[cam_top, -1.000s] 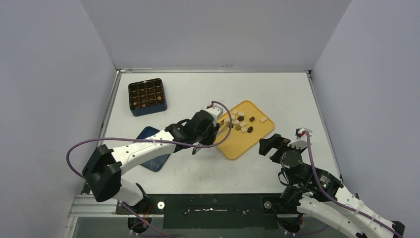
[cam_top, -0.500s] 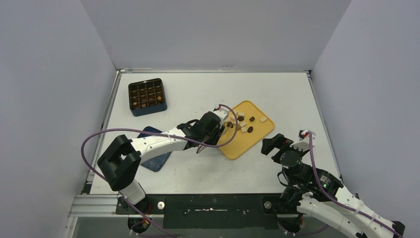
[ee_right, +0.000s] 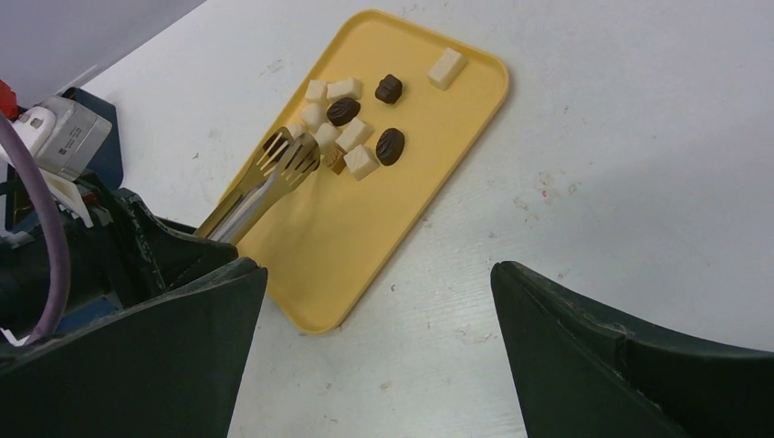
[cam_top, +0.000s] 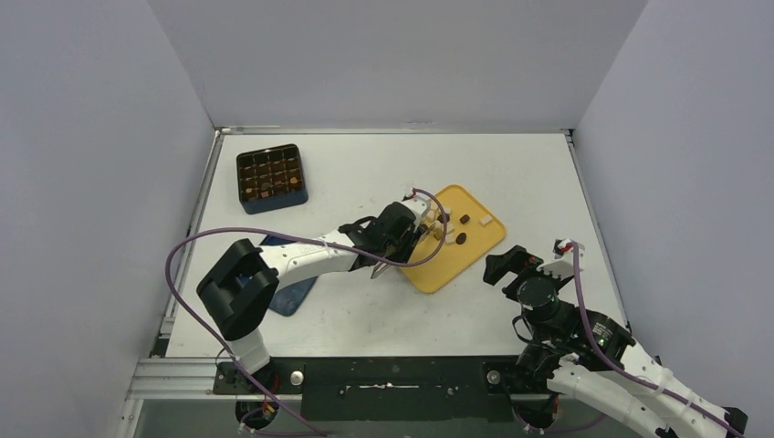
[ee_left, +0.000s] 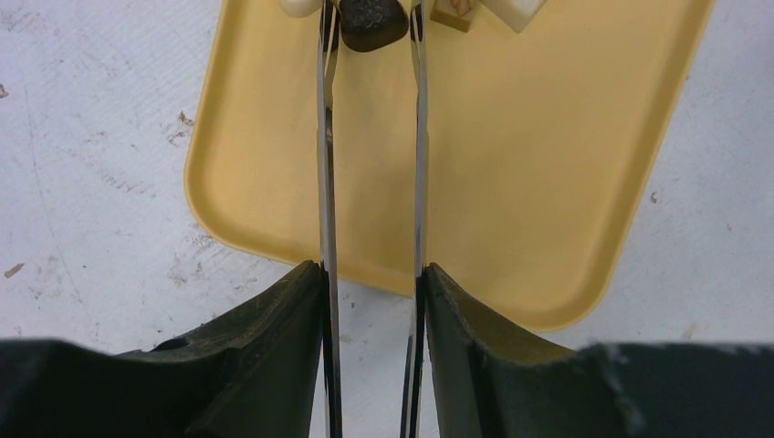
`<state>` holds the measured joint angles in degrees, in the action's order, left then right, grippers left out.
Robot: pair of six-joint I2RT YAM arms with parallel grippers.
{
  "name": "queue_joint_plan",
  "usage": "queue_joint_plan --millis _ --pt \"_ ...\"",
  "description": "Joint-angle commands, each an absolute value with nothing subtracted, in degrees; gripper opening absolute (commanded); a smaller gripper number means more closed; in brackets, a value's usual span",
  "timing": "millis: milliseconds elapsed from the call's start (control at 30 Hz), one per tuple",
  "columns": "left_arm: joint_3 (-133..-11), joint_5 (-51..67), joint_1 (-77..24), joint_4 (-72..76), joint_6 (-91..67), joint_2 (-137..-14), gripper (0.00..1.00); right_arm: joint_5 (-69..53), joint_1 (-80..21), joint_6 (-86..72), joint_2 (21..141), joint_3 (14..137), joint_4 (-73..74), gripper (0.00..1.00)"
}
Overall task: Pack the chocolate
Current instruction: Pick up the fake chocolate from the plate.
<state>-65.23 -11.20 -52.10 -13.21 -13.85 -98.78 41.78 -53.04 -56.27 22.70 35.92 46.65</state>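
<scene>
My left gripper point(ee_left: 372, 274) is shut on long metal tongs point(ee_left: 326, 137), which reach out over the yellow tray point(ee_left: 529, 164). A dark brown chocolate point(ee_left: 370, 20) sits between the two tong tips at the top edge of the left wrist view. Whether the tips press on it I cannot tell. Several more chocolate pieces, cream point(ee_right: 447, 68) and dark point(ee_right: 390, 146), lie on the tray's far half around the tong tips point(ee_right: 292, 157). My right gripper point(cam_top: 520, 266) stands open and empty above the table, near the tray's right corner.
A dark blue box point(cam_top: 271, 178) with a grid of compartments, a few of them holding pieces, stands at the far left. Its blue lid point(cam_top: 290, 297) lies flat under my left arm. White walls close in the table on three sides.
My left arm has pushed the tongs down and to the right, further over the tray and in among the pieces. The right arm has barely shifted.
</scene>
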Motion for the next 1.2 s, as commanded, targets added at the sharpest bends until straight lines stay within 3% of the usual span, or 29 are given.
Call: queue_joint_plan --millis 0,200,1167 --pt "-68.95 -11.56 -52.3 -9.48 -12.99 -99.61 0.4 44.75 -53.53 -57.28 22.22 38.89 47.32 1.0" --pt "-68.41 -11.25 -52.39 -10.18 -13.85 -99.9 0.35 46.5 -53.53 -57.64 21.43 38.1 47.44 1.0" --pt "-65.47 -17.27 -54.43 -20.25 -20.54 -88.39 0.3 38.81 -53.58 -52.64 24.97 40.52 44.28 1.0"
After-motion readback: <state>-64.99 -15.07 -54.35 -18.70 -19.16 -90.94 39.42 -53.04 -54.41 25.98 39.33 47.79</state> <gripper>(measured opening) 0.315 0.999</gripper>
